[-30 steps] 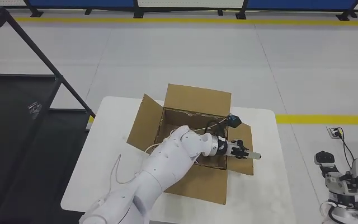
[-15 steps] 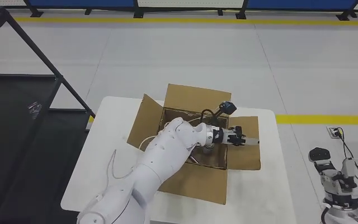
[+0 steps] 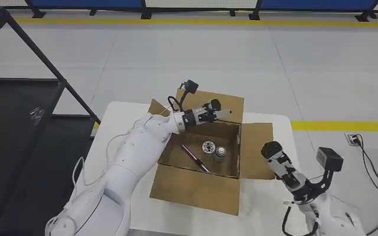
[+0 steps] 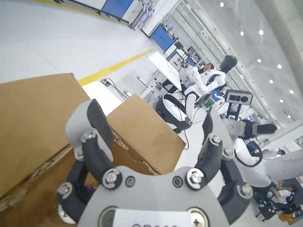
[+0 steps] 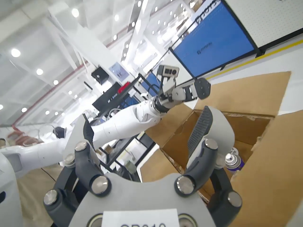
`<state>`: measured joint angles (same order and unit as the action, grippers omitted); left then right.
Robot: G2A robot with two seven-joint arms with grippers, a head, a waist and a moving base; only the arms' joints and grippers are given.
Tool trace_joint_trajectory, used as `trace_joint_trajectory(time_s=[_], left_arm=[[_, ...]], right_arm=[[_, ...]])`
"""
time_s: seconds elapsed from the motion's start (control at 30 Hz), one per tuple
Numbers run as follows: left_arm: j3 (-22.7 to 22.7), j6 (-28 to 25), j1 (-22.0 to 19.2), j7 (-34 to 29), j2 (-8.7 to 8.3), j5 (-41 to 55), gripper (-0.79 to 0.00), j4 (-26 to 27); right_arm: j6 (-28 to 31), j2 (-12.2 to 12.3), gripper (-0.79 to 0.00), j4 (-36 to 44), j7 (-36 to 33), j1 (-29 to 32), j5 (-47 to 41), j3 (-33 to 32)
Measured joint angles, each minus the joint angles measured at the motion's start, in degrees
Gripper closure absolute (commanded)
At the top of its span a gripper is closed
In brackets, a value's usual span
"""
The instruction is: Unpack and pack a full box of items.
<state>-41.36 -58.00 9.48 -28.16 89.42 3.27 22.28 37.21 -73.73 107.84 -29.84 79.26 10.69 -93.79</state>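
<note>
An open cardboard box point(image 3: 195, 184) stands on the white table point(image 3: 260, 206). Inside lie a purple pen-like stick point(image 3: 195, 157), a round metal part point(image 3: 208, 146) and a spray can point(image 3: 220, 153), the can point(image 5: 233, 159) also showing past the box wall. My left gripper point(image 3: 212, 108) hovers at the upright far flap point(image 3: 229, 100), open and holding nothing point(image 4: 153, 119), with the flap's edge point(image 4: 35, 105) beside one finger. My right gripper point(image 3: 270, 151) is open point(image 5: 144, 126) by the outer edge of the flat right flap point(image 3: 255, 147), and sees the left gripper point(image 5: 189, 90) across the box.
A black metal rack point(image 3: 35, 118) stands close to the table's left side. The near flap is spread outward on the near side. Bare table lies on the near right and left of the box.
My left gripper swung from the right flap across the box to the far flap. The right flap now lies out flat. My right arm came up into view at the right.
</note>
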Motion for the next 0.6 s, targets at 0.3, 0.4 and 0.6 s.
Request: trace_joint_trajectory(time_s=[0.3,0.4,0.6], left_arm=[[-22.93,7.48,27.82,-4.64,-15.59,-7.89,-0.785,43.76],[-31.80,15.47,40.43,-8.51,-18.56,-7.81,-0.785,62.47],[-40.09,20.47,52.86,-12.63,-20.49,-5.36,-0.785,79.42]], right_arm=[[-8.90,-0.69,-0.785,-2.14,5.23,-5.84,20.20,8.84],[-8.66,-0.68,-0.785,-2.11,4.97,-5.80,19.02,8.75],[-7.70,-0.53,-0.785,-1.03,3.15,-6.13,21.83,10.42]])
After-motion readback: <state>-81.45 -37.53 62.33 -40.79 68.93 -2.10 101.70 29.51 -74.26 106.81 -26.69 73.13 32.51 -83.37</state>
